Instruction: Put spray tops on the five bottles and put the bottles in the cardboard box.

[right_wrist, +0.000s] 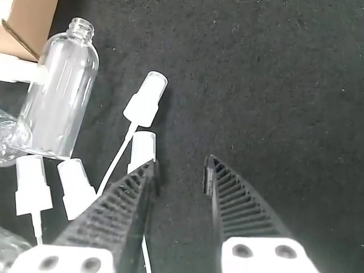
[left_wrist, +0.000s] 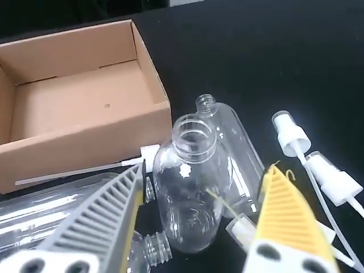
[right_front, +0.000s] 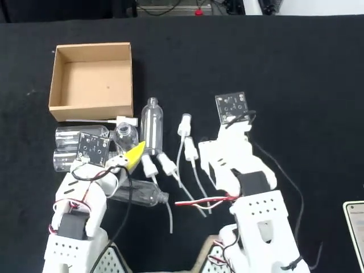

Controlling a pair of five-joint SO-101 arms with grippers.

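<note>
Left gripper (left_wrist: 206,170): jaws spread, flanking upright bottle (left_wrist: 190,193) on surface (right_front: 296,68), near-right of cardboard box (right_front: 91,108). Right gripper (right_wrist: 180,164): jaws spread beside spray top (right_wrist: 141,149). We advise centring bottle, closing gently below neck.

Black tablecloth (right_front: 296,68), with a pale flat object (right_front: 356,223) at its edge.

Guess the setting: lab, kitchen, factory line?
Probably a robotics lab bench: a black-covered table, two small white arms with loose wiring, and staged props, clear bottles and spray tops beside a cardboard box.
</note>
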